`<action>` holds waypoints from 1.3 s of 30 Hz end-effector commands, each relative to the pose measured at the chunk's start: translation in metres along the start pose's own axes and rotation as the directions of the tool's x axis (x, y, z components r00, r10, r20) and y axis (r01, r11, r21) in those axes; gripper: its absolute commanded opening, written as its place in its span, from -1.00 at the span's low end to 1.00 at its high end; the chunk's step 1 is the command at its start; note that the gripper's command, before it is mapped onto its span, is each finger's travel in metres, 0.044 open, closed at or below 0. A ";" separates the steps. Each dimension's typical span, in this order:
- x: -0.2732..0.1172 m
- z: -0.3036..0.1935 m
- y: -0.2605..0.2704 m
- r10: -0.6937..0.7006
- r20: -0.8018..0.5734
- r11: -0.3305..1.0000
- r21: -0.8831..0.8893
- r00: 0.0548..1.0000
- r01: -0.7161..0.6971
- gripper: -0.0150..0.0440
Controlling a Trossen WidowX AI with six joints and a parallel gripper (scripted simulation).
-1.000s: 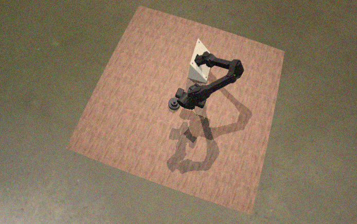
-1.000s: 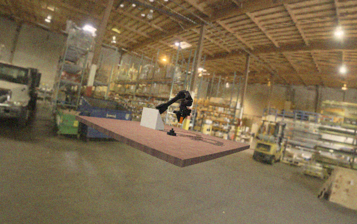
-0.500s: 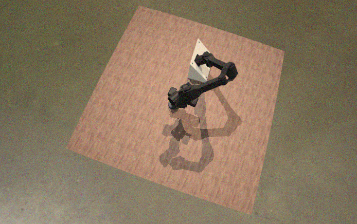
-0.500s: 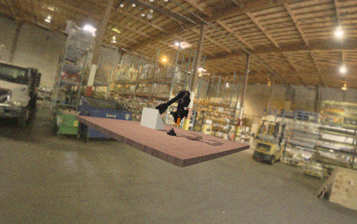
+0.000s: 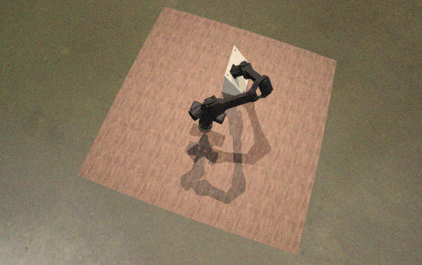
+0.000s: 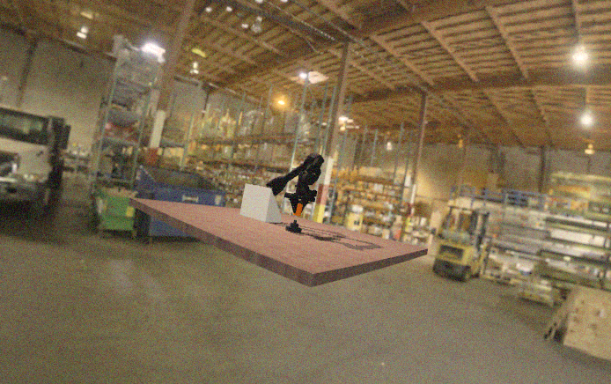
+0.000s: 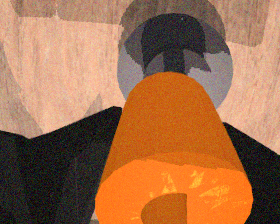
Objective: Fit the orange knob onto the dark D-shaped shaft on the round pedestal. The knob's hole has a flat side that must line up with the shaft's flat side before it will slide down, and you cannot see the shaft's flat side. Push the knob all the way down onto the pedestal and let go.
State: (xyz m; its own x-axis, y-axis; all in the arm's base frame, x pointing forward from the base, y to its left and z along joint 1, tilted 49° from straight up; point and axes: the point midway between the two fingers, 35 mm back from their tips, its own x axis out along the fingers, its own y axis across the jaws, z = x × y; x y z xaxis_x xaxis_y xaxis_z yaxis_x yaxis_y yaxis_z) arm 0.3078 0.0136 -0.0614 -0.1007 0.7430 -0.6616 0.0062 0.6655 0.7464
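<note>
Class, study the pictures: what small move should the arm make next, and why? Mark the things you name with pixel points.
Probably ease the pincer (image 6: 298,212) a little sideways to centre the knob (image 6: 299,209) (image 7: 168,125) over the shaft, before lowering. The pincer is shut on the knob, which hangs above the pedestal (image 6: 293,227) (image 7: 223,80) with a gap between them in the exterior view; whether they line up exactly, I cannot tell.
</note>
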 end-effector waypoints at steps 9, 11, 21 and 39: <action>0.023 0.002 -0.007 -0.003 0.004 1.000 -0.009 1.000 0.003 -0.49; 0.027 0.002 -0.007 -0.003 0.004 1.000 -0.009 1.000 0.003 -0.49; 0.025 0.002 -0.008 -0.003 0.004 1.000 -0.020 1.000 0.003 -0.49; 0.024 0.000 -0.006 -0.003 0.004 1.000 -0.020 1.000 0.003 -0.49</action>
State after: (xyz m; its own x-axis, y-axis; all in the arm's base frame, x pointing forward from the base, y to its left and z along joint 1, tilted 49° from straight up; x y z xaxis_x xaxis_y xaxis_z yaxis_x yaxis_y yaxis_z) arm 0.3068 0.0282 -0.0842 -0.0973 0.7388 -0.6669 -0.0171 0.6687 0.7433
